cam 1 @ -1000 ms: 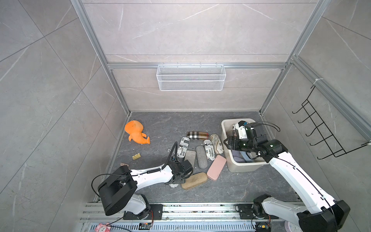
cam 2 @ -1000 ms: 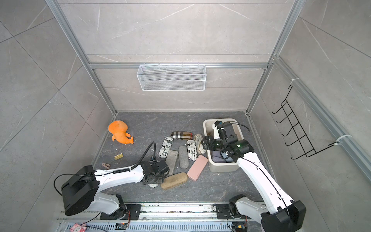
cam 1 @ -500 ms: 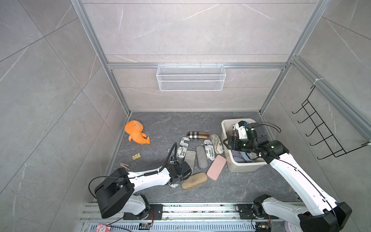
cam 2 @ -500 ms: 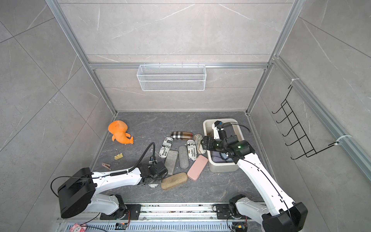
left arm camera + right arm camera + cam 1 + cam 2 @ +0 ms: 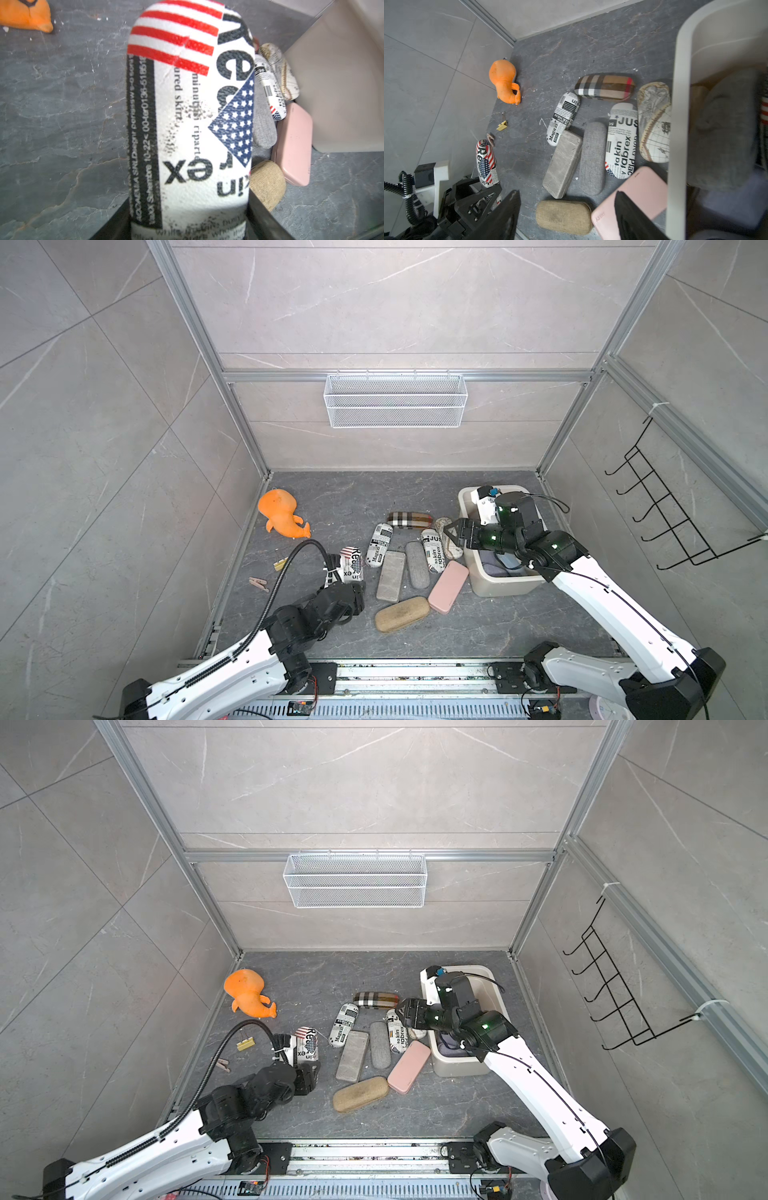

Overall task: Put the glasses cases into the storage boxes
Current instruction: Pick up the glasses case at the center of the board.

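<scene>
- The flag-print case (image 5: 351, 568) is a newspaper-print one with red stripes and a starred blue patch. It looks like a hard shell under textured fabric, so it is probably light and stiff. It should not sag when held by one end, and the weave should give the pads some bite.
- Its rounded, tapering ends are the risk, since a squeeze there could push it out of the jaws. The straighter long sides nearer the middle look like the surer place to hold.
- The left gripper (image 5: 352, 589) has its jaws closed across the near end of this case. In the left wrist view the case (image 5: 191, 124) runs straight out from between the jaws, with a dark jaw edge on either side of its base.
- Whether its far end clears the floor cannot be told.
- The held case is well apart from the storage box (image 5: 503, 587), and the other cases lie on the floor between them.
- The right gripper (image 5: 451, 533) hangs with its jaws spread wide and empty. It is above the map-print case (image 5: 654, 124), which lies just beside the box wall.
</scene>
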You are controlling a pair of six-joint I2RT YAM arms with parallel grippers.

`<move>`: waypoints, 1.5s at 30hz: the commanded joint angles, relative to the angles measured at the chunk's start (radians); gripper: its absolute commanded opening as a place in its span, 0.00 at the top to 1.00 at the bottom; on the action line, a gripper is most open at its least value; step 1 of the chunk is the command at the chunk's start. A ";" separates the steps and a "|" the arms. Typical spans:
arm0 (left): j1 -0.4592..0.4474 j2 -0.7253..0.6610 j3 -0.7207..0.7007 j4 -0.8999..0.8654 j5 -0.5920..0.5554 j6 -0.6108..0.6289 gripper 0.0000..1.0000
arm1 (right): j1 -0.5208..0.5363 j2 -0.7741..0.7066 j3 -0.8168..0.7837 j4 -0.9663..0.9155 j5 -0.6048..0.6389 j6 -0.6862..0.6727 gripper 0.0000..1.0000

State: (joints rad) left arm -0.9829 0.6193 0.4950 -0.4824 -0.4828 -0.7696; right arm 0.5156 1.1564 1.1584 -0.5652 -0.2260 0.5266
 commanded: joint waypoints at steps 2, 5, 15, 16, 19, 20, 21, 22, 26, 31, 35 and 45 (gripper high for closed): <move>0.001 -0.079 -0.013 0.147 -0.050 0.094 0.41 | 0.050 0.025 0.033 0.099 -0.006 0.008 0.30; 0.002 -0.090 -0.020 0.210 -0.031 0.105 0.42 | 0.109 0.010 0.004 0.157 0.051 -0.013 0.33; 0.004 0.108 0.038 0.518 0.103 0.191 0.42 | 0.296 0.136 0.085 0.196 0.083 -0.075 0.29; 0.004 0.133 0.054 0.524 0.112 0.187 0.42 | 0.312 0.151 0.097 0.198 0.085 -0.081 0.28; 0.019 0.210 0.108 0.545 0.188 0.172 0.42 | 0.349 0.194 0.128 0.208 0.085 -0.107 0.26; 0.019 0.230 0.116 0.562 0.203 0.165 0.43 | 0.351 0.208 0.135 0.204 0.106 -0.109 0.26; 0.019 0.244 0.121 0.579 0.216 0.161 0.43 | 0.353 0.219 0.139 0.203 0.115 -0.112 0.26; 0.020 0.255 0.126 0.588 0.224 0.156 0.43 | 0.353 0.227 0.143 0.207 0.115 -0.112 0.27; 0.021 0.259 0.130 0.611 0.240 0.150 0.43 | 0.353 0.251 0.152 0.218 0.125 -0.097 0.29; 0.023 0.230 0.116 0.622 0.247 0.150 0.43 | 0.355 0.292 0.162 0.249 0.083 -0.077 0.34; 0.024 0.211 0.104 0.623 0.242 0.140 0.43 | 0.356 0.322 0.168 0.290 0.068 -0.033 0.43; 0.025 0.199 0.096 0.589 0.221 0.139 0.05 | 0.358 0.322 0.187 0.320 0.026 -0.008 0.65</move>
State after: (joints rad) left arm -0.9596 0.8421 0.5827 0.0605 -0.2535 -0.6327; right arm 0.8749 1.4738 1.3113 -0.2779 -0.1989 0.5056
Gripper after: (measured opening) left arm 0.916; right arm 0.377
